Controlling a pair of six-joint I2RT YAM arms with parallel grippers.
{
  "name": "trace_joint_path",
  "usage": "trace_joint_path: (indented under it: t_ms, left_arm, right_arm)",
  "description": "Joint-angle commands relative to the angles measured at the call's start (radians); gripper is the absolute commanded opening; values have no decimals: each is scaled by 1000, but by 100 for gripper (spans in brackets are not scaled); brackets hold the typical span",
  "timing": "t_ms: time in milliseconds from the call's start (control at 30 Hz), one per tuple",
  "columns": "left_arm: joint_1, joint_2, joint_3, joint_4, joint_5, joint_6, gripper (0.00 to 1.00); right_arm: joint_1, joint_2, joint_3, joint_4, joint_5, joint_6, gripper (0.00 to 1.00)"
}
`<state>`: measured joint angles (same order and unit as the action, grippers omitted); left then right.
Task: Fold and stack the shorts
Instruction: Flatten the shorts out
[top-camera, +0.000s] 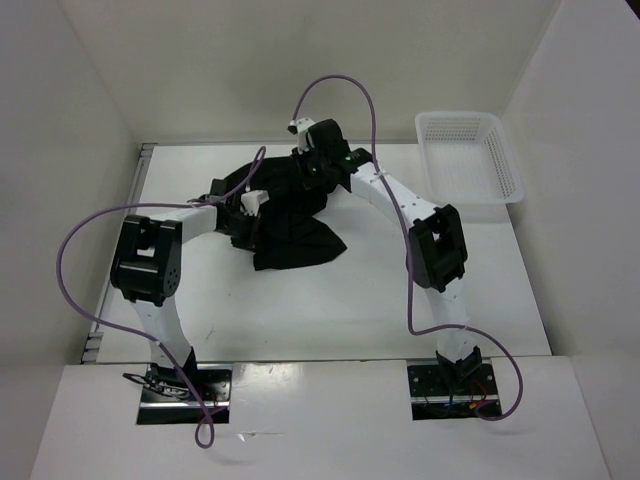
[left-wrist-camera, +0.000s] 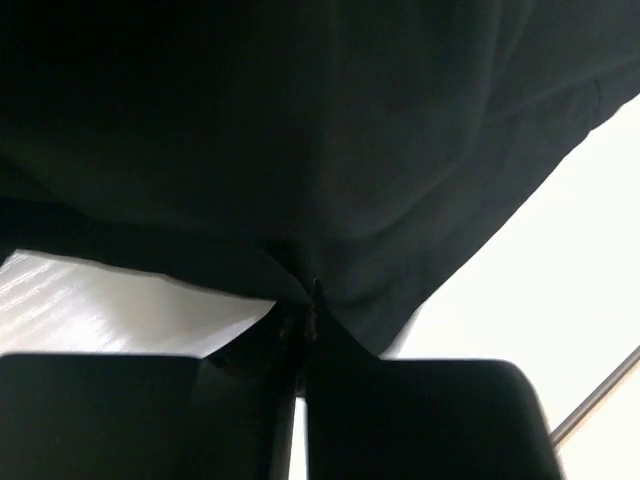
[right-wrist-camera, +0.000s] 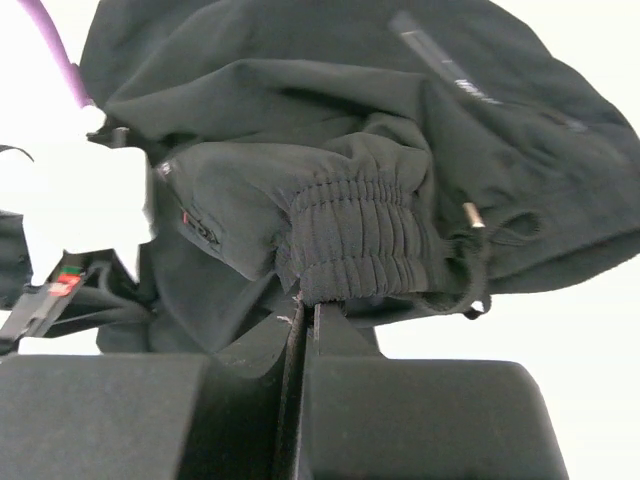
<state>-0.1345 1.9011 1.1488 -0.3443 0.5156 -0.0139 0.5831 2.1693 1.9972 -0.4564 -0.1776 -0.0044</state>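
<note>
While both arms reach inward over the white table (top-camera: 330, 310), the black shorts (top-camera: 285, 225) lie bunched in a crumpled heap at its far middle, between the two wrists. A white mesh basket (top-camera: 470, 150) stands well apart at the far right corner.

From the left wrist, the left gripper (left-wrist-camera: 306, 300) is clenched on a fold of the dark cloth, its jaws pressed together with fabric pinched at the tips. The cloth fills most of the view above bare table.

From the right wrist, the right gripper (right-wrist-camera: 306, 302) is clamped on the gathered elastic waistband (right-wrist-camera: 355, 235). A drawstring (right-wrist-camera: 470, 217) with a metal tip hangs just beside it.
</note>
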Motion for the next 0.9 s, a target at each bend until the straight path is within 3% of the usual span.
trace_joint_path:
  t_ms: [0, 167, 300, 400, 533, 633, 867]
  left_arm:
    - [-10, 59, 8, -9, -3, 14, 0]
    - [13, 46, 104, -80, -84, 14, 0]
    - [191, 6, 294, -174, -282, 14, 0]
    - [272, -14, 492, -220, -305, 14, 0]
    - [250, -62, 649, -268, -305, 14, 0]
    - [202, -112, 651, -315, -305, 14, 0]
    - [202, -227, 418, -351, -305, 14, 0]
  right_arm:
    - [4, -80, 55, 64, 113, -35, 0]
    - [-6, -105, 13, 74, 207, -81, 0]
    - [-112, -143, 2, 84, 271, -82, 0]
    - [-201, -152, 40, 84, 271, -91, 0]
    - [-226, -193, 60, 18, 161, -170, 0]
    - [-226, -242, 10, -30, 49, -209, 0]
    - [-244, -414, -254, -159, -88, -362, 0]
